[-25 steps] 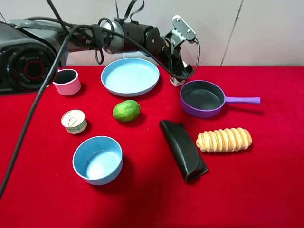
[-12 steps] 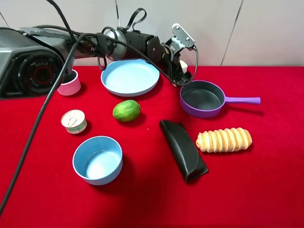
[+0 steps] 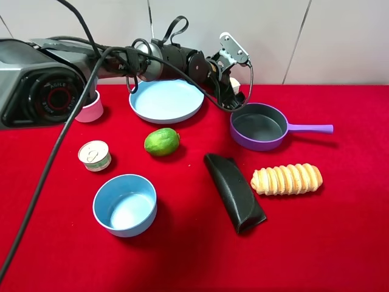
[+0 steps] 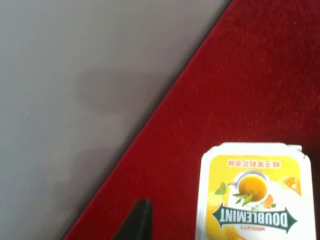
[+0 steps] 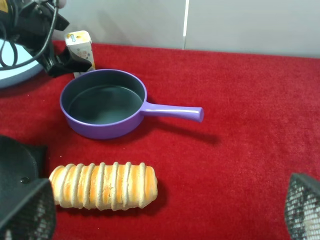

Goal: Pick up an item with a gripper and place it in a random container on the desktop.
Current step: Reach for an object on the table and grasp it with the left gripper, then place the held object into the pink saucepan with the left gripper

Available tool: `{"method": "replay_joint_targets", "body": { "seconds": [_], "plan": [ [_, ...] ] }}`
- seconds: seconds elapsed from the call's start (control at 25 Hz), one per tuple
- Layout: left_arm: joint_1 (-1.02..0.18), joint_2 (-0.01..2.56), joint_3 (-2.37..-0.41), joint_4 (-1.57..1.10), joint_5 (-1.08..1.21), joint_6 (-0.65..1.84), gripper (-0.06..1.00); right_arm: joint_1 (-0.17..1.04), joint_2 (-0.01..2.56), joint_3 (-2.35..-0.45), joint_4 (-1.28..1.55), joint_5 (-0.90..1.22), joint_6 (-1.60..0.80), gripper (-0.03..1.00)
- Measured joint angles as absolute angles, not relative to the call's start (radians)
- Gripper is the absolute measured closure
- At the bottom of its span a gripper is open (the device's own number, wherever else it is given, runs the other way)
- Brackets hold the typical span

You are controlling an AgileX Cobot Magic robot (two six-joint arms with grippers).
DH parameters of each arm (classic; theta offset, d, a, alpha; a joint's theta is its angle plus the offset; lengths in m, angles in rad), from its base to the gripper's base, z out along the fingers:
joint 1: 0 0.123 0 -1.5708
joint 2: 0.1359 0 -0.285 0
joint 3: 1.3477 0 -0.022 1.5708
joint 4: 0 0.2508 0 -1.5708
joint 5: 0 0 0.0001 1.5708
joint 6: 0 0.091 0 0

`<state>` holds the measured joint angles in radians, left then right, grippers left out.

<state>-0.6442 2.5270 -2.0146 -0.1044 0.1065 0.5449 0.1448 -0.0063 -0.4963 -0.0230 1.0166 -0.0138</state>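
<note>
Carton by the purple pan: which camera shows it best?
The left wrist view: the carton is close up, its yellow label and Doublemint lettering readable, though one end is cut off. The right wrist view shows it small, upright beside the pan, partly covered. The high view gives only a pale sliver behind the arm.

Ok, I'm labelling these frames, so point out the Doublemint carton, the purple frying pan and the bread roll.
Doublemint carton [image 5: 81,45], right wrist view, on its upper part.
Purple frying pan [image 5: 100,131], right wrist view, on its outer wall.
Bread roll [image 5: 102,186], right wrist view, on the middle of its crust.
</note>
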Motion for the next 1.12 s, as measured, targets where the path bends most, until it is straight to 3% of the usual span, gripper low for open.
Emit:
{"method": "replay_joint_targets", "body": {
  "seconds": [0.4, 0.92, 1.12],
  "plan": [
    [-0.640, 2.527, -2.015, -0.104, 0.086, 0.545, 0.04, 0.145, -0.006, -0.496, -0.023, 1.017, -0.014, 0.27],
    [-0.637, 2.527, -2.015, -0.104, 0.086, 0.545, 0.46, 0.145, -0.006, -0.496, -0.023, 1.017, -0.014, 0.27],
    [-0.637, 2.527, -2.015, -0.104, 0.086, 0.545, 0.46, 0.145, -0.006, -0.496, -0.023, 1.017, -0.014, 0.27]
  ]
}}
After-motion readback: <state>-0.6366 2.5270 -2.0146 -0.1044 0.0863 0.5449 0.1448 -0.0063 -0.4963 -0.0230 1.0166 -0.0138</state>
